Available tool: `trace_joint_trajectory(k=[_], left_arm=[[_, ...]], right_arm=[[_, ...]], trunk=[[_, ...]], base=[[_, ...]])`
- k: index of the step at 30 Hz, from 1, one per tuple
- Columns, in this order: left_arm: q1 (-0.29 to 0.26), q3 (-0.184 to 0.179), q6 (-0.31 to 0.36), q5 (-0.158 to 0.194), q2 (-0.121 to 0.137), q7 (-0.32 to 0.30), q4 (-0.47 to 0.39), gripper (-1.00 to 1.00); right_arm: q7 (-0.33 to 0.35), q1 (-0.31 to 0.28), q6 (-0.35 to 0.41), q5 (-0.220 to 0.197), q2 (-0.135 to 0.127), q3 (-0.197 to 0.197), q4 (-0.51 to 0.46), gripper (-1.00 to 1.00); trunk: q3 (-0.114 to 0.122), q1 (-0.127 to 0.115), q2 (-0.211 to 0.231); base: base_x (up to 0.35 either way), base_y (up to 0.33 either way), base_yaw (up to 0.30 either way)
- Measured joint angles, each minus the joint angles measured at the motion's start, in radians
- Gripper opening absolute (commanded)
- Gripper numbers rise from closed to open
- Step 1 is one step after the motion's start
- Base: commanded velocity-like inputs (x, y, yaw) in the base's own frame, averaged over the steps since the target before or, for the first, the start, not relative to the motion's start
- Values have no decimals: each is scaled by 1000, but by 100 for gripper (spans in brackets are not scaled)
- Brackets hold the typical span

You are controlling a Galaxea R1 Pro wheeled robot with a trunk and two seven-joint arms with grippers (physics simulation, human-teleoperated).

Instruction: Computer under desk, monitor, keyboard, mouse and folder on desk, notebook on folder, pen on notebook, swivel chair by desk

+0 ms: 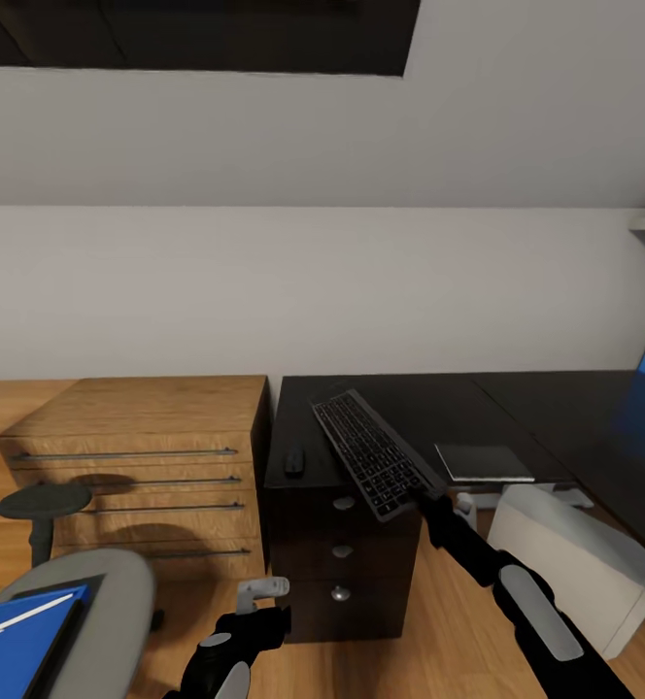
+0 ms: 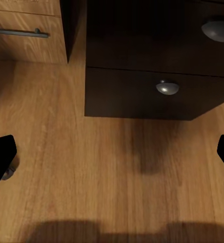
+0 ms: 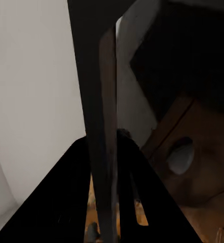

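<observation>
One keyboard (image 1: pixel 376 453) clamped in the right gripper's (image 1: pixel 427 497) jaws, tilted over the desk (image 1: pixel 517 408) surface.
One mouse (image 1: pixel 293 462) and one notebook (image 1: pixel 484 462) lie there; one folder (image 1: pixel 21 641) with one pen (image 1: pixel 21 619) sits on the swivel chair (image 1: pixel 109 621). Left gripper (image 1: pixel 264 589) jaws released, over the floor.

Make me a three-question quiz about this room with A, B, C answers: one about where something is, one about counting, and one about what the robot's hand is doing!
1. Where is the mouse?
A. on the desk
B. on the floor
C. on the swivel chair

2. How many silver knobs show on the desk's drawers?
A. one
B. three
C. five

3. What is the right gripper doing?
A. hanging open
B. holding the keyboard
C. holding the pen

Answers:
1. A, it lies on the black top near the left edge.
2. B, three sit in a column.
3. B, it clamps the keyboard's near end.
</observation>
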Motion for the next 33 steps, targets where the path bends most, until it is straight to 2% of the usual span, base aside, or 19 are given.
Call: trace_joint_trajectory(k=[1, 7, 10, 12, 15, 17, 18, 19, 20, 21, 23, 24, 25, 27, 31, 33], left_arm=[[0, -1, 0, 0, 0, 1, 0, 100], [0, -1, 0, 0, 0, 1, 0, 100], [0, 0, -1, 0, 1, 2, 3, 100], [0, -1, -1, -1, 2, 3, 5, 100], [0, -2, -4, -2, 4, 2, 67, 100], [0, -4, -16, -4, 3, 1, 141, 100], [0, -6, -42, -4, 2, 1, 189, 100], [0, -10, -74, -4, 2, 1, 220, 100], [0, -20, -133, -2, 2, 0, 269, 100], [0, -24, -154, -2, 2, -1, 290, 100], [0, -36, -227, -1, 1, -5, 411, 100], [0, -38, -236, -2, 0, -5, 437, 100], [0, -40, -255, -2, 0, -6, 500, 100], [0, -42, -319, -1, -2, -8, 584, 100], [0, -49, -406, -1, -5, -9, 650, 100], [0, -56, -424, -1, -7, -9, 664, 100]], right_arm=[[0, 19, -1, 2, -1, 0, -43, -100], [0, 46, 1, -6, -3, -2, -113, -100], [-3, 98, -1, -6, -3, -4, -216, -100], [-4, 112, -1, -4, -4, -6, -251, -100], [-4, 119, -1, -22, -6, -13, -294, -100], [-13, 126, -1, -55, -6, -23, -314, -100], [-32, 129, 0, -94, -6, -29, -325, -100], [-51, 130, 0, -109, -8, -32, -334, -100], [-77, 131, -1, -126, -13, -39, -346, -100], [-87, 132, 0, -131, -17, -45, -350, -100], [-128, 132, -2, -143, -35, -111, -364, -100], [-133, 132, -2, -147, -37, -119, -368, -100], [-144, 132, -1, -146, -42, -147, -374, -100], [-177, 133, 42, -150, -49, -174, -395, -100], [-230, 133, 65, -158, -50, -181, -411, -100], [-239, 133, 69, -168, -51, -182, -416, -100]], trunk=[[3, -4, 7], [22, -27, 49], [31, -38, 70], [38, -46, 84], [47, -57, 105], [53, -65, 119], [56, -69, 126], [60, -73, 133], [63, -77, 140], [66, -80, 147], [72, -88, 161], [75, -92, 168], [78, -96, 175], [85, -104, 189], [91, -111, 203], [91, -111, 203]], base=[[0, 0, 0], [0, 0, 0], [0, 0, 0], [0, 0, 0], [0, 0, 0], [0, 0, 0], [0, 0, 0], [0, 0, 0], [0, 0, 0], [0, 0, 0], [0, 0, 0], [0, 0, 0], [0, 0, 0], [0, 0, 0], [0, 0, 0], [0, 0, 0]])
